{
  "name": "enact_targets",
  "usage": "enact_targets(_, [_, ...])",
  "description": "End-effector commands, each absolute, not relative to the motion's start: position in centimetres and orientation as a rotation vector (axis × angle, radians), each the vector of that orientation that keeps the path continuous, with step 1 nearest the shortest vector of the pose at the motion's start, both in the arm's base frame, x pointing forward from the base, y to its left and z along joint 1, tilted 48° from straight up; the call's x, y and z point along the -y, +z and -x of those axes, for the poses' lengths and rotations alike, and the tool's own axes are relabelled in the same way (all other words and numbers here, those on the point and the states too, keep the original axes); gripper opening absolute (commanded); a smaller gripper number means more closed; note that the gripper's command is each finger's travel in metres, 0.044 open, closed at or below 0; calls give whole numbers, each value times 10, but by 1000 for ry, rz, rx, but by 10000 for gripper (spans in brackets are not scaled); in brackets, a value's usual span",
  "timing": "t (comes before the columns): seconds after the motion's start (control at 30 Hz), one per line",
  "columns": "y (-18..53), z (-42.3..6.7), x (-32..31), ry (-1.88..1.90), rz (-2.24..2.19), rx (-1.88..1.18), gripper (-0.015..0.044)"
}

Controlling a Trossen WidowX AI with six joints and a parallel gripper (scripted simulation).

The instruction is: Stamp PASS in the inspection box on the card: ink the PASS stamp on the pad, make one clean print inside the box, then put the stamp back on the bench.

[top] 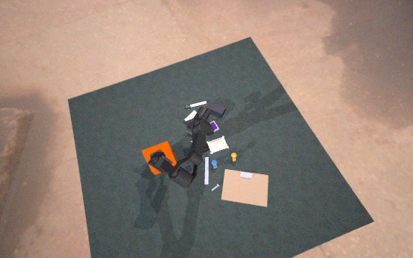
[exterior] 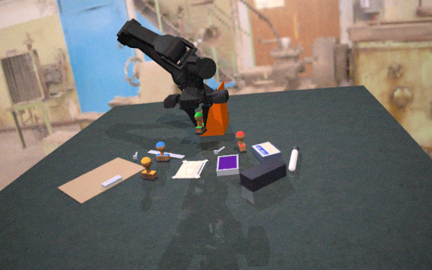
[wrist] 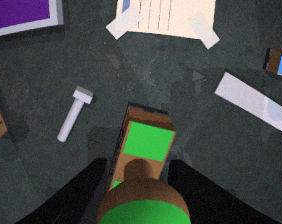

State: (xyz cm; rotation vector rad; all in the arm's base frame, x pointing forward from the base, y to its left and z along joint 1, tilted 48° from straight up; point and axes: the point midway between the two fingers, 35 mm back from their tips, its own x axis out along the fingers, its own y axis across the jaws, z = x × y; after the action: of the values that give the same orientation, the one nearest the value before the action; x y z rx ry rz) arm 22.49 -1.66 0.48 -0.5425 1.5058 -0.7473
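My gripper is shut on the green-knobbed stamp and holds it upright, a little above the bench. The purple ink pad lies beside the card. In the top view the arm hides the stamp.
A red stamp, a blue stamp and a yellow stamp stand nearby. A bolt, a white strip, a cardboard sheet, a dark box, a marker and an orange wedge lie around.
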Motion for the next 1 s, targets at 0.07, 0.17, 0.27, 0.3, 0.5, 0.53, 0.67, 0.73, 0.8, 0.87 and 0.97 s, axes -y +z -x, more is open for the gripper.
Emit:
enact_targets(0.07, [-4,-249,6,-748,540,-1508,0])
enact_targets(0.17, [-9,-260,2,-748,539,-1508,0])
enact_targets(0.27, [-14,-270,-3,-748,539,-1507,0])
enact_targets(0.3, [-16,-274,-4,-748,539,-1507,0])
enact_targets(0.5, [-29,-294,-13,-748,538,-1506,0])
enact_targets(0.53, [-31,-298,-14,-748,538,-1506,0])
enact_targets(0.67, [-41,-310,-20,-748,537,-1505,0])
enact_targets(0.73, [-46,-316,-23,-748,537,-1505,0])
enact_targets(0.8, [-51,-322,-25,-748,536,-1504,0])
enact_targets(0.87, [-56,-328,-27,-748,536,-1504,0])
enact_targets(0.97, [-58,-330,-28,-748,536,-1504,0])
